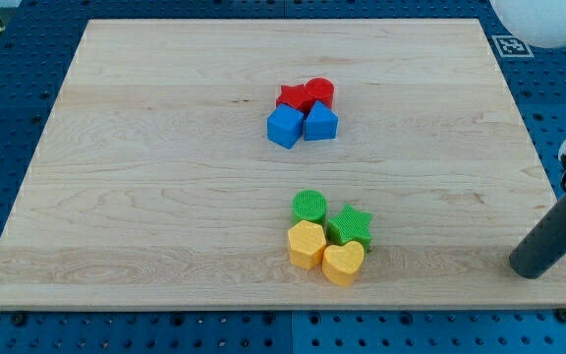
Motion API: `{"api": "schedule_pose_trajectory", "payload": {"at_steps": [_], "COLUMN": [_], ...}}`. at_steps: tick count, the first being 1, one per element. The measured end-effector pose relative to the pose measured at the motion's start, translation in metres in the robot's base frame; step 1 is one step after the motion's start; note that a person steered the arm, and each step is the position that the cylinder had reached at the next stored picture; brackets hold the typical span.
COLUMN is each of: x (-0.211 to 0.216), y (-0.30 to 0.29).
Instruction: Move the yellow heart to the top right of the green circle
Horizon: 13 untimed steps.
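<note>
The yellow heart (343, 263) lies near the board's bottom edge, touching a yellow hexagon (307, 244) on its left and a green star (350, 225) above it. The green circle (310, 206) sits just above the hexagon, up and to the left of the heart. My tip (525, 267) rests on the board at the view's lower right, far to the right of the heart, touching no block.
A second cluster sits above the centre: a red star (292, 96), a red cylinder (320, 92), a blue cube (285, 126) and a blue triangular block (321, 123). The wooden board (165, 197) has blue perforated table around it.
</note>
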<state>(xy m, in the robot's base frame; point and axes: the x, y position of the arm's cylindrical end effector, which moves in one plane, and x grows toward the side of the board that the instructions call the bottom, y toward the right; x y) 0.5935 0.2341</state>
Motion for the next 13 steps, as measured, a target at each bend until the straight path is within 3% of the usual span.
{"api": "schedule_pose_trajectory", "payload": {"at_steps": [2, 13], "x": [0.025, 0.025], "y": [0.008, -0.040]}}
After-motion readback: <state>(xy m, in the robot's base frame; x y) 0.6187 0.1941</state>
